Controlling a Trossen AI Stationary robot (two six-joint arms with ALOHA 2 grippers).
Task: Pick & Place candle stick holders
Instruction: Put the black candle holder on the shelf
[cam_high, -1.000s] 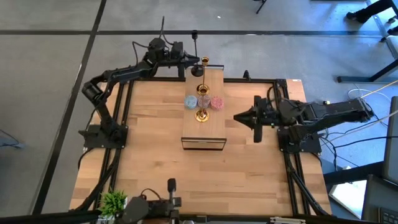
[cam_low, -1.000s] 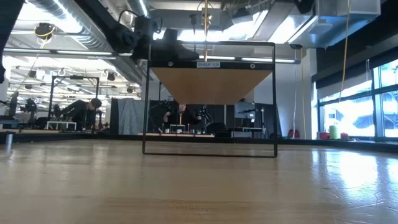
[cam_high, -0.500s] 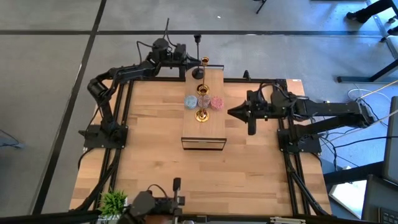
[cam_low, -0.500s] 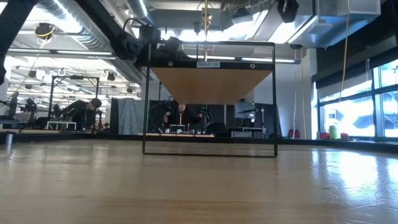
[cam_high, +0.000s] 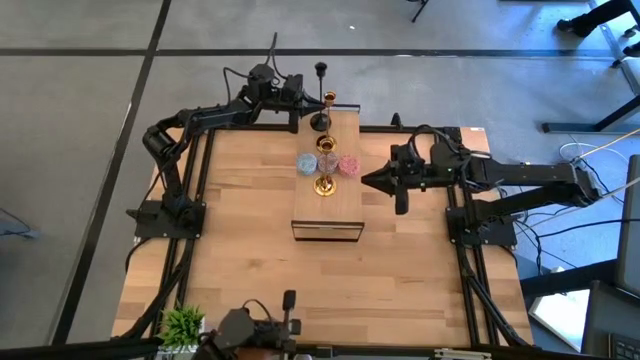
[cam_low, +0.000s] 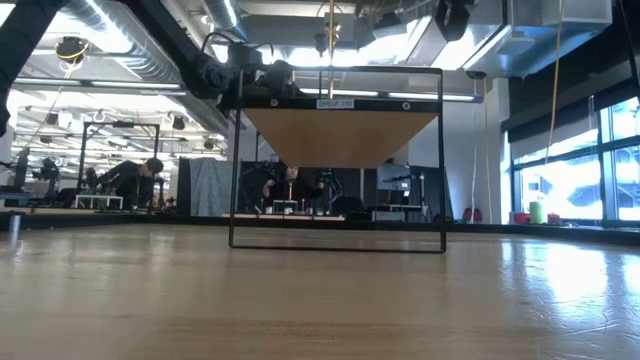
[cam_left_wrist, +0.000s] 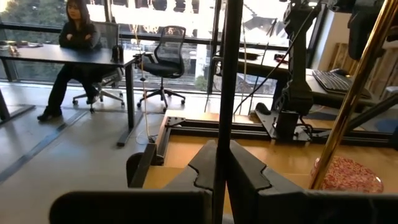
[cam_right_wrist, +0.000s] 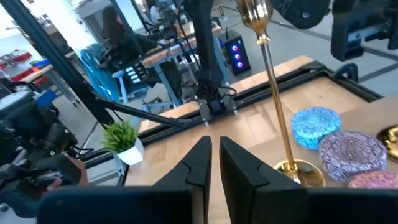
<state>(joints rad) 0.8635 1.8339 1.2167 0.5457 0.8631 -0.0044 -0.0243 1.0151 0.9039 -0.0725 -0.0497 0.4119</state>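
A black candle stick holder (cam_high: 320, 95) stands upright at the far end of the raised wooden plank (cam_high: 340, 205). My left gripper (cam_high: 303, 98) is shut on its stem, which also shows in the left wrist view (cam_left_wrist: 225, 93). Two gold holders (cam_high: 325, 183) and the blue (cam_high: 307, 163), purplish (cam_high: 327, 160) and pink (cam_high: 349, 165) cups stand on their bases on the plank. My right gripper (cam_high: 366, 180) is shut and empty, just right of the plank. Its wrist view shows a gold stem (cam_right_wrist: 273, 87) and the cups (cam_right_wrist: 317, 121). My left gripper pinches the black holder's thin stem (cam_left_wrist: 222, 134) between its two fingers. The fingers come level from the table's far left and lie across the stem. The stem stands upright. Its round base (cam_high: 320, 122) is over the plank's far end; whether it rests there I cannot tell.
The plank lies on a black wire frame (cam_low: 340, 160) standing on the table. A small green potted plant (cam_high: 182, 322) stands at the near left corner. A gold stem (cam_left_wrist: 354, 93) rises close beside the black one. A person sits in the room beyond the table.
My left gripper has carried the black holder a little toward the table's right and near side, onto the plank's far end, keeping it upright. My right gripper has moved toward the table's left, closer to the plank and the cups.
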